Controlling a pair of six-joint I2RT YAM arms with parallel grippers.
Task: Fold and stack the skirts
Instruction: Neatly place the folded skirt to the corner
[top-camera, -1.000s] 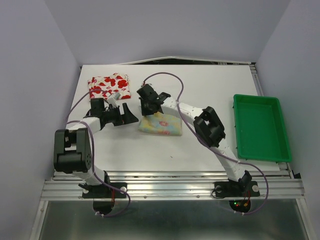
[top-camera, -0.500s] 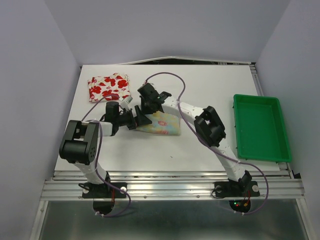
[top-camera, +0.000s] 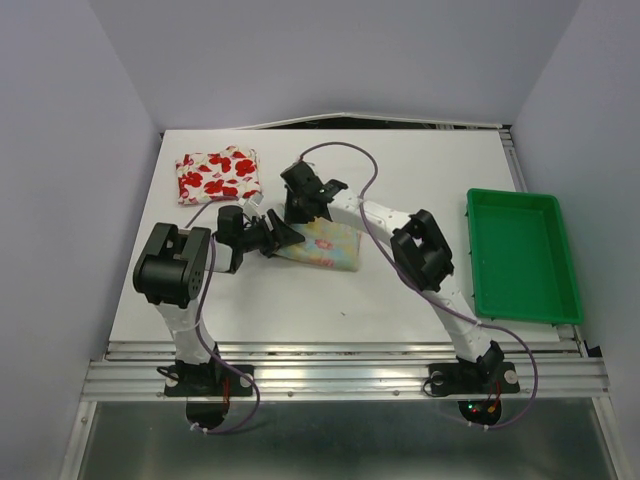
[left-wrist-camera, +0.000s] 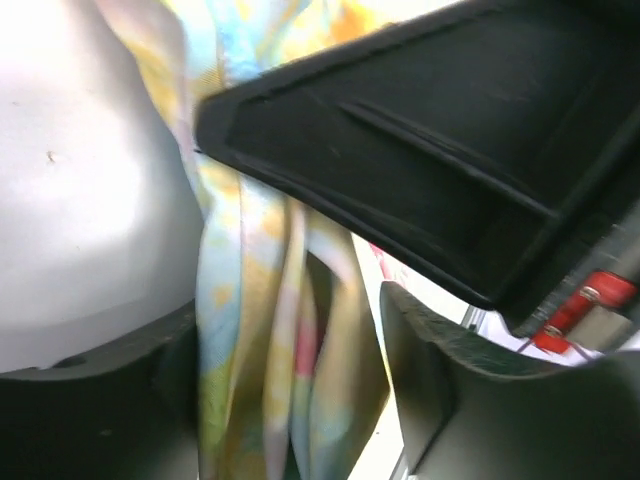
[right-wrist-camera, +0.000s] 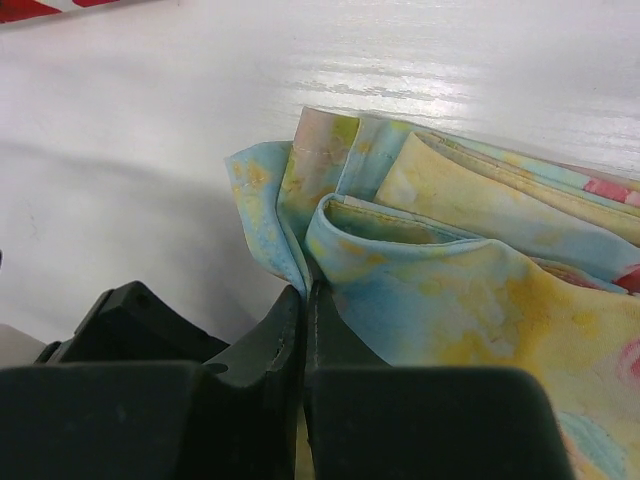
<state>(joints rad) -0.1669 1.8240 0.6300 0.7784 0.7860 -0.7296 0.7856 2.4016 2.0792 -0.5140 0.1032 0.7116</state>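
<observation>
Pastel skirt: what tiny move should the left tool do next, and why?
Probably the left tool should close. It stands open around an edge of the pastel skirt, and the right tool is shut on another edge.

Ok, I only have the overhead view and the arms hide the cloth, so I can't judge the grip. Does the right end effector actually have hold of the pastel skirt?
Observer: Yes, as far as I can tell. In the right wrist view the right end effector is shut, and a blue edge of the pastel skirt runs down into the seam between its fingers.
Operator: And the left one?
Observer: In the left wrist view the left end effector is open, with several folded layers of that skirt sitting between its fingers.
</observation>
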